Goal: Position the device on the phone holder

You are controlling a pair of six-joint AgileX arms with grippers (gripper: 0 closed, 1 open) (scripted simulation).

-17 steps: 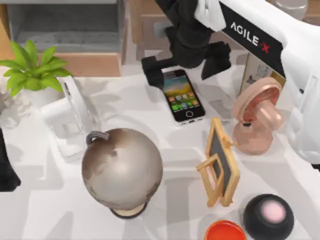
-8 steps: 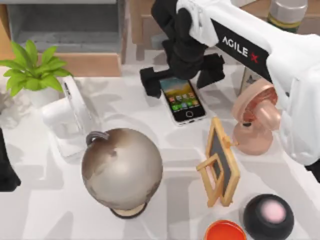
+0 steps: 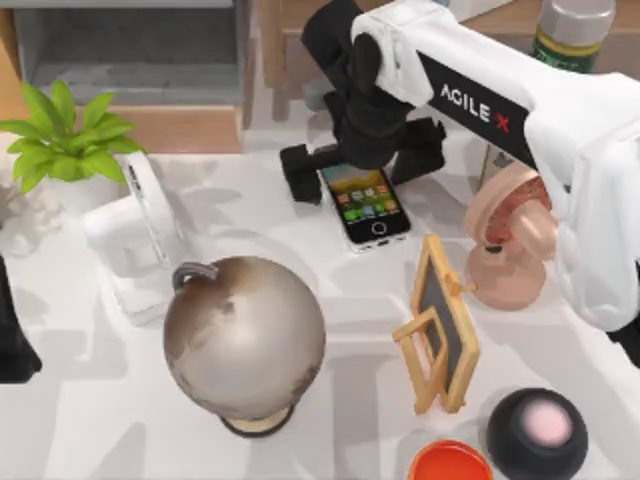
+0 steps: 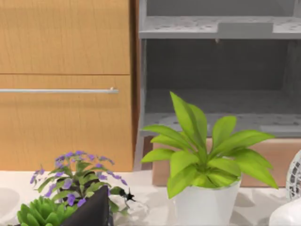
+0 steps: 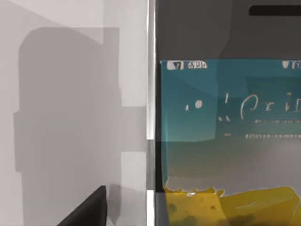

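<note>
The right gripper (image 3: 362,165) hangs low over the far end of the smartphone (image 3: 367,205), its two dark fingers (image 3: 298,172) spread wide, one on each side of the phone's upper end and touching neither long edge. The jaws hold nothing. The smartphone lies flat and face up on the white counter (image 3: 90,400), screen lit with coloured icons, home button toward the near edge, between the globe (image 3: 244,338) and the pink desk fan (image 3: 510,235). In the right wrist view the smartphone (image 5: 225,136) shows close up, its pale rim running beside bare counter (image 5: 70,113).

A white fan stands well apart at the counter's left, just beside the potted green plant (image 3: 65,140) and close to the globe. The small wooden phone holder with a dark panel stands near the phone's near end, with a dark round speaker (image 3: 537,432) and an orange dish (image 3: 450,462) beyond it at the front edge.

The left arm (image 3: 12,340) sits parked at the left edge; whether its jaws are open or closed cannot be told. Its wrist view looks at the potted green plant (image 4: 207,165) before a wooden cabinet (image 4: 66,84).
</note>
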